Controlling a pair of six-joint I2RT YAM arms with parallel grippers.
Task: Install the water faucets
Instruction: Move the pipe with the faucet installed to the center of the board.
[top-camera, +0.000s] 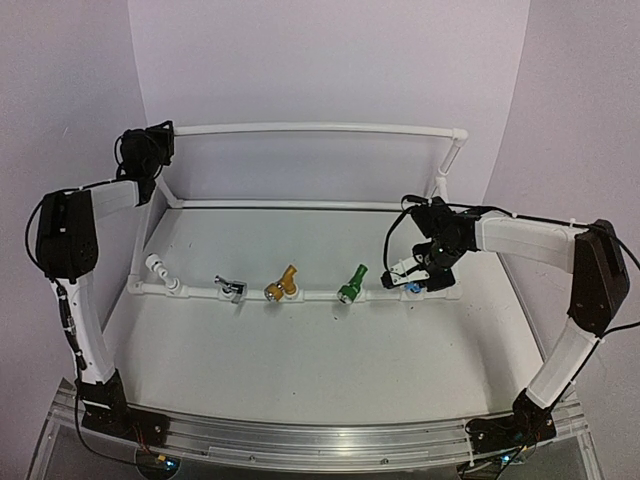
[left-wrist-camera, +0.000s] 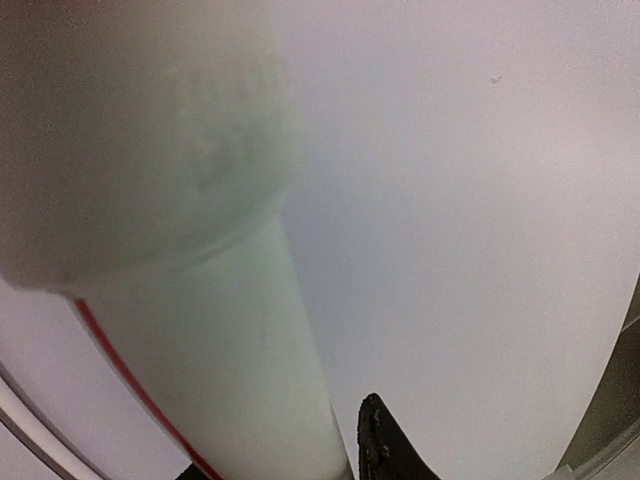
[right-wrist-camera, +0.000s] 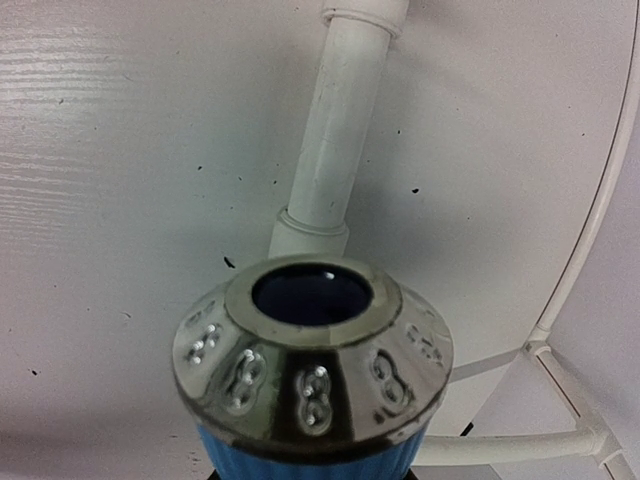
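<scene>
Seen clamped in right fingers (top-camera: 404, 268): blue faucet (right-wrist-camera: 312, 400), ribbed body, dimpled metallic nozzle w/ round hole; left fingers (left-wrist-camera: 385, 450): state can't be told.

We see a white table (top-camera: 300, 350) carrying a white pipe frame (top-camera: 320, 128). Its base pipes lie flat on the table: one crosses the middle from 9 to 3 o'clock, and another runs along the 12 o'clock side, below the raised top rail. A white elbow fitting (top-camera: 157, 265) sits at the front pipe's 9 o'clock end. The silver faucet (top-camera: 231, 288), yellow faucet (top-camera: 282, 287) and green faucet (top-camera: 351, 285) sit along that pipe; we cannot tell whether they touch the table. An aluminium rail (top-camera: 320, 440) edges the table at 6 o'clock.
</scene>
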